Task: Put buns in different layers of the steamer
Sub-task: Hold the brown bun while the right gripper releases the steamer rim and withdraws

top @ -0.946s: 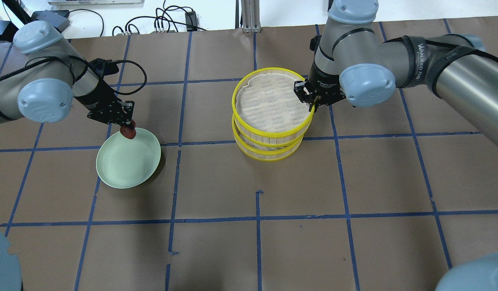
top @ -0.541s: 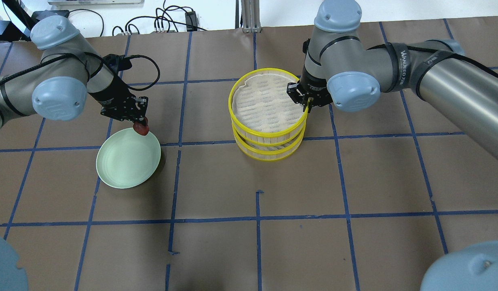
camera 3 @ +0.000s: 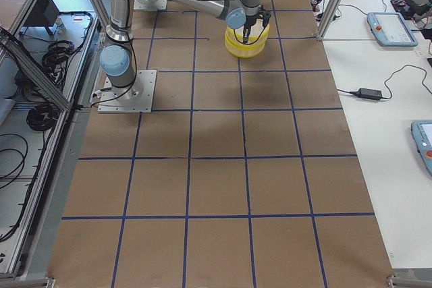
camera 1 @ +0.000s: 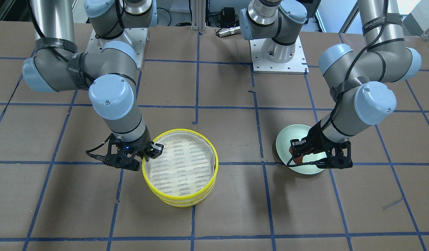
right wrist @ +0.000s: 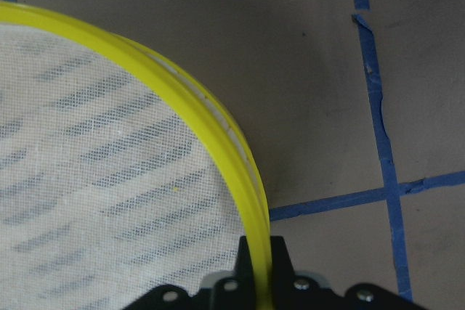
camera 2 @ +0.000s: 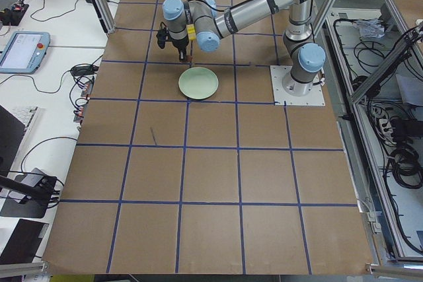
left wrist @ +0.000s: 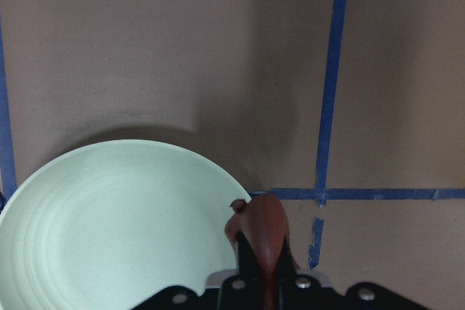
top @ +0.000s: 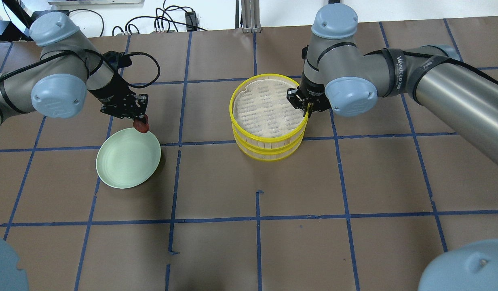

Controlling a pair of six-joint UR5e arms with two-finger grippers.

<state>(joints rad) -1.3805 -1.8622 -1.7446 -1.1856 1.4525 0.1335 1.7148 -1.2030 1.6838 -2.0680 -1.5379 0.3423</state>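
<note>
The reddish-brown bun (top: 143,127) is up in the air, pinched between the two fingers of the left gripper (top: 141,120). The fingers squeeze it from both sides, and its shiny round end sticks out below them. It hangs over the far edge of the pale green plate (top: 125,165), on the side toward the steamer. In the left wrist view the bun sits right over the plate's rim, with brown table (top: 354,182) next to it. It looks lifted clear of the plate, but I cannot be sure from these views.

The two steamer layers stand in the middle of the table, one on top of the other, well apart from the plate. The top layer (top: 231,106) has a bright yellow rim and a white woven liner with grey stripes showing through. The lower layer (top: 269,154) peeks out under it on the near side, so the two are not quite lined up. The top one covers the lower one, so what is inside the lower one is hidden.

The right gripper (top: 307,110) is at the top layer's rim, on the side away from the plate. Its fingers are pressed onto the yellow rim. The right wrist view shows the rim running straight in between them, with the white liner on one side and the brown table with blue tape lines on the other.
</note>
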